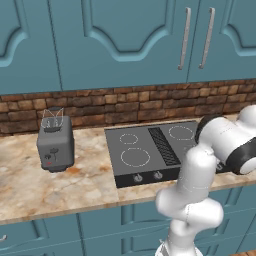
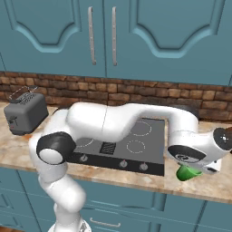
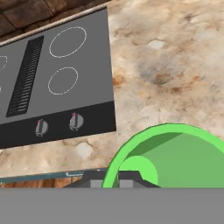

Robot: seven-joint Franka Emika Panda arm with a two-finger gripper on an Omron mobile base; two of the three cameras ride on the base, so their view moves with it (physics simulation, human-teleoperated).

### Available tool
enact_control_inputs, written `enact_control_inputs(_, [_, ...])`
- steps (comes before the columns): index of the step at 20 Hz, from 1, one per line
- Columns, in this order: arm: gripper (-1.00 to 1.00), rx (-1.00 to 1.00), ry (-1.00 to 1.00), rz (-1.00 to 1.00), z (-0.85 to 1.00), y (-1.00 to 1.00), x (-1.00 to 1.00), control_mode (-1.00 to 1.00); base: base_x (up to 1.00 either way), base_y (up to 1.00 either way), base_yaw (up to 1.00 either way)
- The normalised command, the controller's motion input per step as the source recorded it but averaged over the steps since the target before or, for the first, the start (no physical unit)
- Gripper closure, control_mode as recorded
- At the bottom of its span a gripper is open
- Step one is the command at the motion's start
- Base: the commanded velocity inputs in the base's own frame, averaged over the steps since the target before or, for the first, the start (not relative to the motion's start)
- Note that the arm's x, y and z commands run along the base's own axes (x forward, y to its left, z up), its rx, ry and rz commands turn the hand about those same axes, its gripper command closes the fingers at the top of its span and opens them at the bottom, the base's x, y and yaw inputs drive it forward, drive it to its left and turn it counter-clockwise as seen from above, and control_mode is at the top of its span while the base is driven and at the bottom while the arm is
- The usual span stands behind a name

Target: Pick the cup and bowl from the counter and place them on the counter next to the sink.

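The small bright green cup (image 3: pixel 175 157) is sitting right at the gripper (image 3: pixel 118 177), its open mouth turned toward the hand camera so that the pale green inside and the round bottom are showing. In the hand view its rim is rising directly above the two dark finger tips (image 3: pixel 98 178), which are lying close against its near edge; the jaws appear to be clenched on that rim, grasping the cup, though the contact itself is largely hidden. In the right base view the same cup (image 2: pixel 186 173) is hanging just under the white wrist, tilted, above the front part of the beige-tan marbled stone counter (image 2: pixel 213 181) and just to the right of the flat dark grey stovetop (image 2: pixel 136 147) with its white ring marks and row of knobs. Whether it is touching the stone or hanging slightly above it cannot be told.

The white arm is reaching across the stovetop from the left in that view. At the far left end of the counter a boxy grey toaster (image 1: pixel 55 145) is standing against the brown brick backsplash (image 1: pixel 125 105), beneath teal wall cabinets (image 1: pixel 125 40) with slim silver handles.
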Motion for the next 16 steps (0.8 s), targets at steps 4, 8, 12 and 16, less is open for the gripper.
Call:
enact_control_inputs(4, [1.0,-0.07,0.0,0.0,0.0,0.6,-0.47,-1.0,0.0,0.0,0.0])
enact_control_inputs(8, [1.0,-0.16,0.01,-0.02,0.09,0.91,-0.04,-1.0,0.0,0.0,0.0])
enact_control_inputs(12, [1.0,-0.21,0.06,-0.16,0.12,0.82,0.14,-1.0,0.0,0.0,0.0])
enact_control_inputs(16, [1.0,-0.2,0.22,-0.16,0.13,0.92,0.0,-1.0,0.0,0.0,0.0])
